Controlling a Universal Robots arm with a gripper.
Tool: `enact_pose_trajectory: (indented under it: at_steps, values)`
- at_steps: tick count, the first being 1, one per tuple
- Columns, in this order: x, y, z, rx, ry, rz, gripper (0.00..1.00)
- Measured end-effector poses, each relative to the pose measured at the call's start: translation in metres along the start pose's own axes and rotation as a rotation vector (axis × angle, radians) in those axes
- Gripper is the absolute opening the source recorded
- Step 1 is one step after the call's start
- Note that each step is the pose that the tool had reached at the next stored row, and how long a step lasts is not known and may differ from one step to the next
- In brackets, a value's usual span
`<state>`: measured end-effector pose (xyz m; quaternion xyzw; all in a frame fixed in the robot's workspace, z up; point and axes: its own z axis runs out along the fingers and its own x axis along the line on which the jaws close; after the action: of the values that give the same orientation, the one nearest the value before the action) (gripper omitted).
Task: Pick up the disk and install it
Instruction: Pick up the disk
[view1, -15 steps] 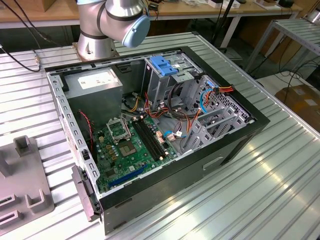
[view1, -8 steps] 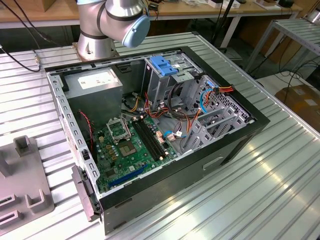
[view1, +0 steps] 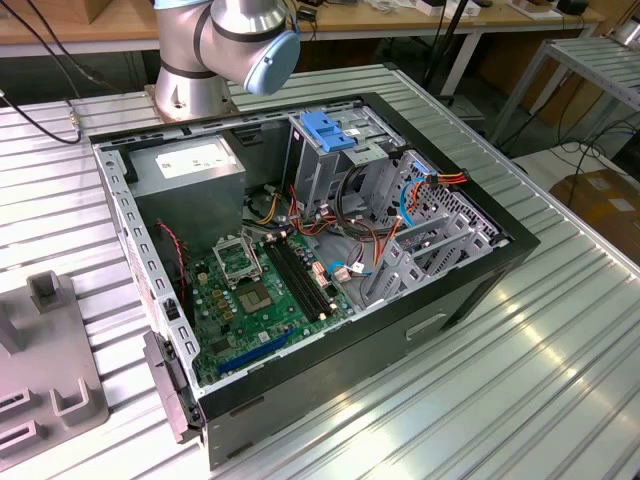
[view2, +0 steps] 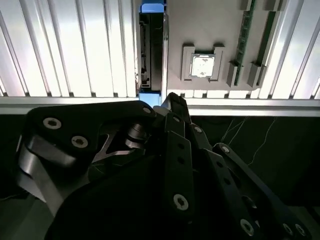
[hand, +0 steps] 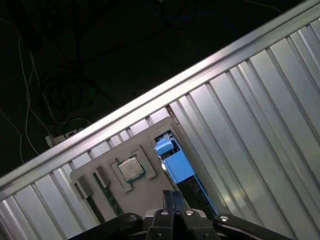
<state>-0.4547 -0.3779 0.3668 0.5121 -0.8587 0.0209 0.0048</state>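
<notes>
Jaws pressed together and empty, the gripper (hand: 173, 199) hovers over the disk (hand: 172, 161), standing on edge in a grey fixture (hand: 142, 142) on the desk (hand: 250, 125). Pick-up looks unstarted; a grasp needs jaws parted astride it.

- Exterior view: bright, even light; the ribbed table (view1: 540, 350) carries pale streaks of glare; soft shadow pools inside the computer case (view1: 400, 330)
- Second wrist view: the table's slats burn almost white; the gripper (view2: 169, 100) reads as a dark, backlit mass; beyond the table edge, near black
- First wrist view: glare runs along the slats; the blue end of the disk (hand: 172, 162) is well lit; the floor is dim
</notes>
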Motion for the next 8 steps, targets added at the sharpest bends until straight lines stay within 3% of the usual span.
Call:
enact_pose_trajectory:
  at_steps: [4, 8]
  values:
    - [0.0, 0.0, 0.0001, 0.0016, -0.0017, -0.056, 0.1]
    - [0.0, 0.0, 0.0001, 0.002, -0.002, -0.069, 0.11]
